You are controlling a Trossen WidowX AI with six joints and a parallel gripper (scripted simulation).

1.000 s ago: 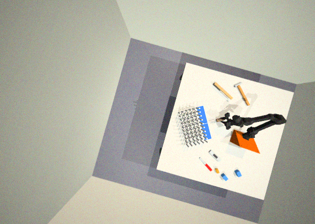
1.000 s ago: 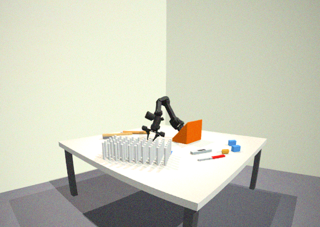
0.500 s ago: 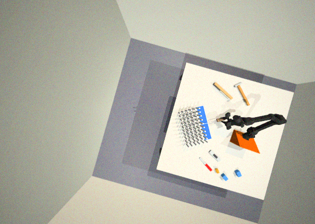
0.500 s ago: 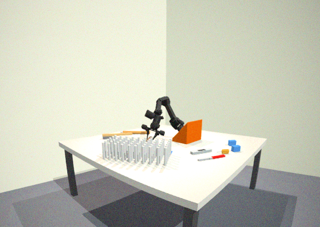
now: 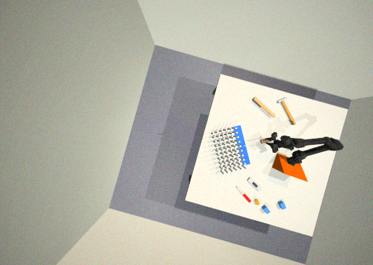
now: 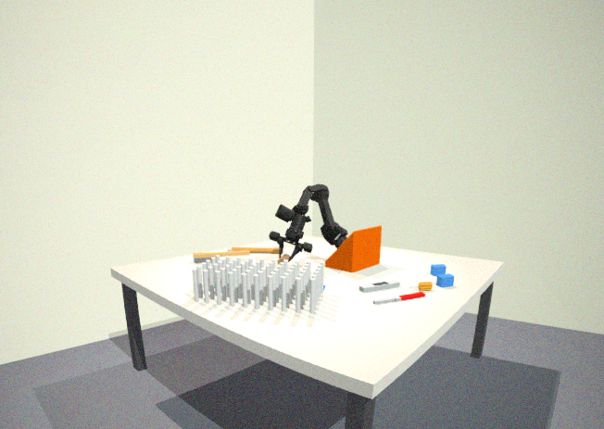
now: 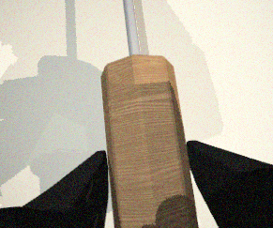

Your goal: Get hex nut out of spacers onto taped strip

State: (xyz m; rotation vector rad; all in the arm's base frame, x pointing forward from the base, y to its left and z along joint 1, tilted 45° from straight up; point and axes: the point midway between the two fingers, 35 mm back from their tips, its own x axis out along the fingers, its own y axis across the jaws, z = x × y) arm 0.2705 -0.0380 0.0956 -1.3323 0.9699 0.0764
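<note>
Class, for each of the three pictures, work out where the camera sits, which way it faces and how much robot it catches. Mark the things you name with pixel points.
Top: high overhead, facing down on the table (image 5: 205,183) (image 6: 341,350); the whole arm (image 5: 307,142) (image 6: 326,214) shows.
Exterior: off the table beyond the spacers (image 5: 227,150) (image 6: 256,287), facing across them towards the arm, whose base the orange block (image 5: 297,171) (image 6: 366,248) partly hides.
Wrist: on the hand, facing along the wooden handle (image 5: 264,141) (image 6: 283,258) (image 7: 145,135); only dark fingers show.
Top and exterior share table, spacers and block.
</note>
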